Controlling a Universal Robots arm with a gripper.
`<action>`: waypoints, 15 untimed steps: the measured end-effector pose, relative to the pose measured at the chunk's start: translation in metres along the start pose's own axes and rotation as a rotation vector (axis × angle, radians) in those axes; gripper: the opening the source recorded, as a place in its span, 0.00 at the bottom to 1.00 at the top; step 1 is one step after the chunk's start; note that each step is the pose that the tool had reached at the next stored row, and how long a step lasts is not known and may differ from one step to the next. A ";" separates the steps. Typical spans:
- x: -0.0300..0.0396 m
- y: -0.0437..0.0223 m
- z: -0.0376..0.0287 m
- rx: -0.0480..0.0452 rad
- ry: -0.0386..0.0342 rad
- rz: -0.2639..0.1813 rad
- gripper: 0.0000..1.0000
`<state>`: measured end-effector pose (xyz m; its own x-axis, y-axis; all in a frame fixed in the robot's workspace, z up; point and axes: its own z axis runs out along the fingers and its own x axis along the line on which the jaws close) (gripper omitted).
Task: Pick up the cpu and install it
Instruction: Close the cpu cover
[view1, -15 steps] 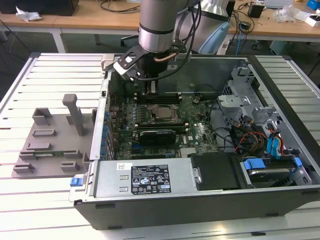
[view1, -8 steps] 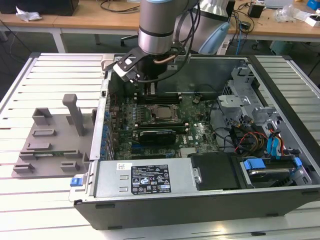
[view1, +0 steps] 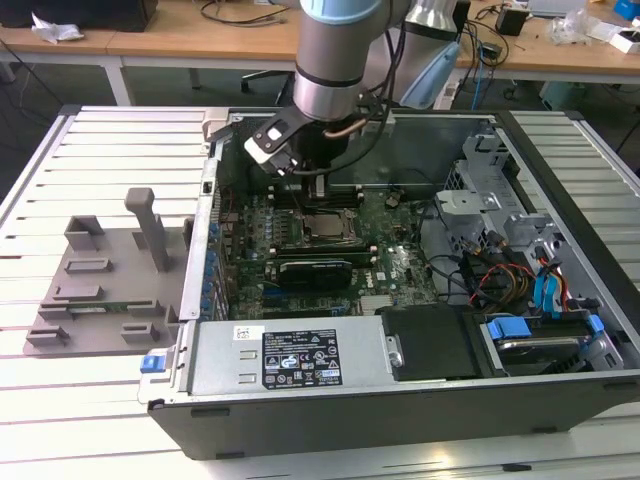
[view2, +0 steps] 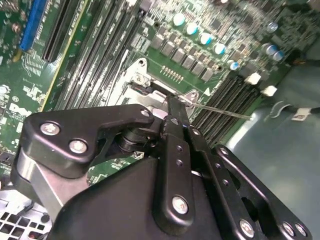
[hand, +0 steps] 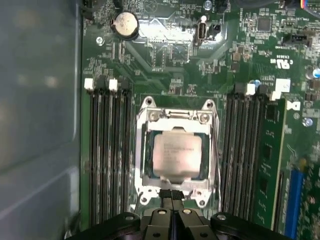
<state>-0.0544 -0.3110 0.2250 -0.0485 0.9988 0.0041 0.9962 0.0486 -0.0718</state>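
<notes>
The cpu (hand: 177, 156) lies flat in the socket (hand: 140, 150) on the motherboard (hand: 165, 70), inside the open case (view1: 400, 420). The hand (hand: 171, 195) hangs at the socket's edge, just beside the cpu, clenched, fingertips together, grasping nothing

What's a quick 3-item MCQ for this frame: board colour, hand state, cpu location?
1. The motherboard is: A green; B red; C white.
2. The hand is: A open wide; B shut; C half open.
3. The cpu lies: A in the hand; B in the socket; C on bare motherboard.

A: the board is green throughout.
B: its fingertips meet with nothing between them.
B: the socket's metal frame rings the chip.
</notes>
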 end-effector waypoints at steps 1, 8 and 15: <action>-0.0001 0.0010 0.0015 0.0002 -0.0002 0.000 0.11; -0.0002 0.0040 0.0176 0.0003 0.0000 0.000 0.11; -0.0016 0.0235 0.0185 0.0008 -0.0088 0.001 0.11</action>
<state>-0.0322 -0.3115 0.2048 -0.0485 0.9988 -0.0047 0.9962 0.0480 -0.0726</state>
